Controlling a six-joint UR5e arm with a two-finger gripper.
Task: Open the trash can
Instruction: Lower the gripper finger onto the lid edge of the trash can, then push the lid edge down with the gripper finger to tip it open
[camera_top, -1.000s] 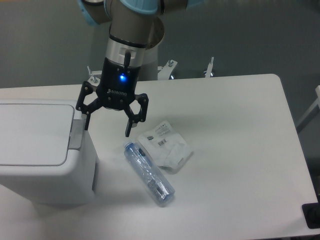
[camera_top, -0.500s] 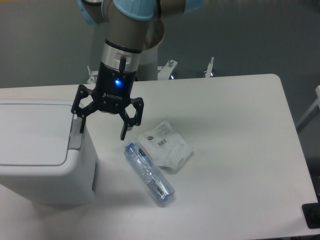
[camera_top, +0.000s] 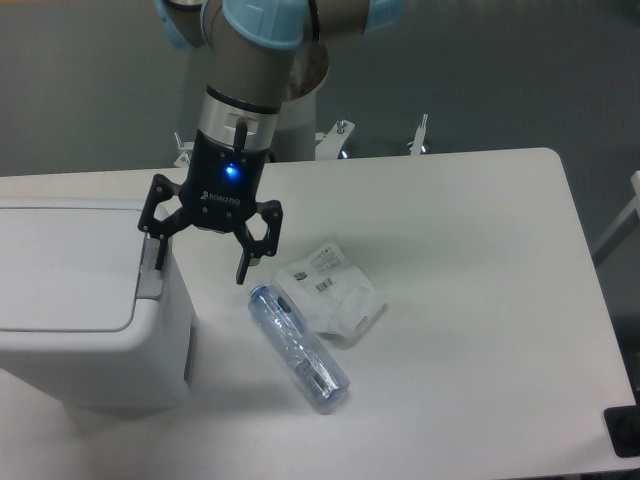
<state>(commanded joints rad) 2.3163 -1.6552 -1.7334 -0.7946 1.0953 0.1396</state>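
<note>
White table (camera_top: 480, 300); the wide-open gripper (camera_top: 198, 262) has drifted left to the closed trash can (camera_top: 90, 300), nearing its lid's right edge.

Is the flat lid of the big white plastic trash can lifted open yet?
No, the flat rectangular lid lies flush on the boxy white plastic trash can, with the open two-finger gripper beside its right edge.

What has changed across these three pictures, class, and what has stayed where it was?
The open gripper has shifted left and slightly down in the picture, so one finger now sits at the right edge of the trash can by the lid's grey strip. It has taken hold of nothing. The lid remains shut; the clear plastic bottle and the crumpled wrapper have not moved.
</note>
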